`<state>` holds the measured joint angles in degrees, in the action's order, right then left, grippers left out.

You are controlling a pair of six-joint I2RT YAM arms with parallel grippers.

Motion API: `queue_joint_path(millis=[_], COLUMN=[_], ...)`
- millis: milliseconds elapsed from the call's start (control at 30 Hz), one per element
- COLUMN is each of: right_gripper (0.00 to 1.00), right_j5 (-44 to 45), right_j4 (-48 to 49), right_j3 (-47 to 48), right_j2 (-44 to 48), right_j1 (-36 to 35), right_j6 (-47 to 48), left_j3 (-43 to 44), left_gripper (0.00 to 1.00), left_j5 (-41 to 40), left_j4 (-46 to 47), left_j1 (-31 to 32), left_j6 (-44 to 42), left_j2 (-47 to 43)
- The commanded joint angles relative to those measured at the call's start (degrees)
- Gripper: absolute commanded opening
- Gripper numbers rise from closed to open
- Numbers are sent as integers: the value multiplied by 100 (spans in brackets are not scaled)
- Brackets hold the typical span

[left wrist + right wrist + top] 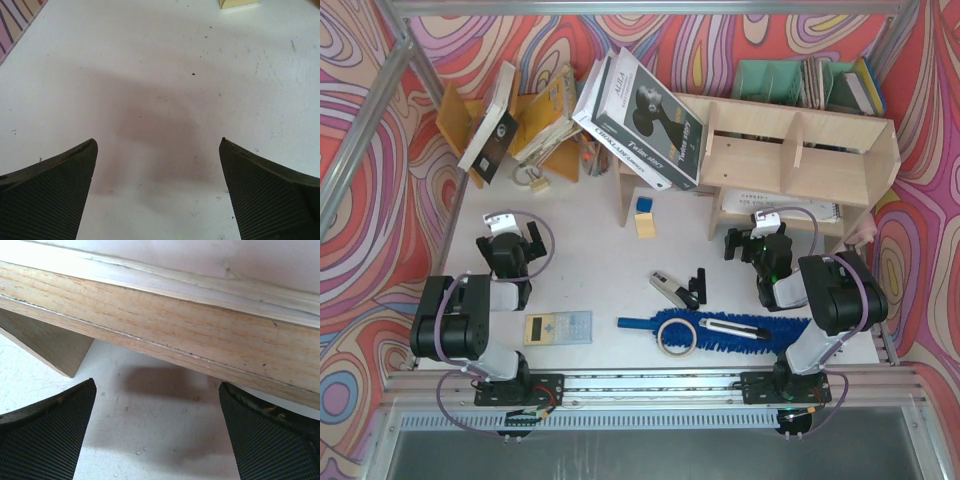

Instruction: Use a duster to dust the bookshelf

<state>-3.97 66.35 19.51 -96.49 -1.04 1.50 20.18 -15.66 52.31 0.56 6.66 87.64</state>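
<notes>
well, duster (pixel 785 331) behind right claw (pixel 757 239)

Left arm (pixel 455 320): folded tight over its base, elbow bulked at the near side, forearm running away from the base.
Left gripper (pixel 508 238): aimed forward and downward, jaws set wide apart; black ribbed pads (pixel 50 200) at both lower corners of the wrist view.
Right arm (pixel 835 290): same folded pose, forearm angled slightly inward.
Right gripper (pixel 757 240): jaws wide apart, pads (pixel 270 435) black and ribbed.

overhead view, wrist cameras close, bookshelf (pixel 790 150) shared
</notes>
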Motion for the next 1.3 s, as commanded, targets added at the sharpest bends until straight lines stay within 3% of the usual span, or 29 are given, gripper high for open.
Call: queue_joint_path(millis=[0,633,867,1067,1267], right_gripper=[99,99,99,99,99], right_j5=[23,26,24,-167,80], right_j4=[247,243,247,218,720], right_j3=[73,75,72,-1,-428], right_j2=[17,19,17,222,556], right_j1=[43,42,47,38,-106], right_j6=[35,27,24,156,261], left_j3=[46,4,-330,-286,-377], left_gripper=[98,99,99,98,99], left_j5=[54,4,-420,-977,-1039], left_j4=[7,53,106,-633,-908], left_j1=[-12,-5,187,694,808], left_j6=[-24,-44,-113,-464,-372], left_j2=[-3,-46,-747,-1654,-2229])
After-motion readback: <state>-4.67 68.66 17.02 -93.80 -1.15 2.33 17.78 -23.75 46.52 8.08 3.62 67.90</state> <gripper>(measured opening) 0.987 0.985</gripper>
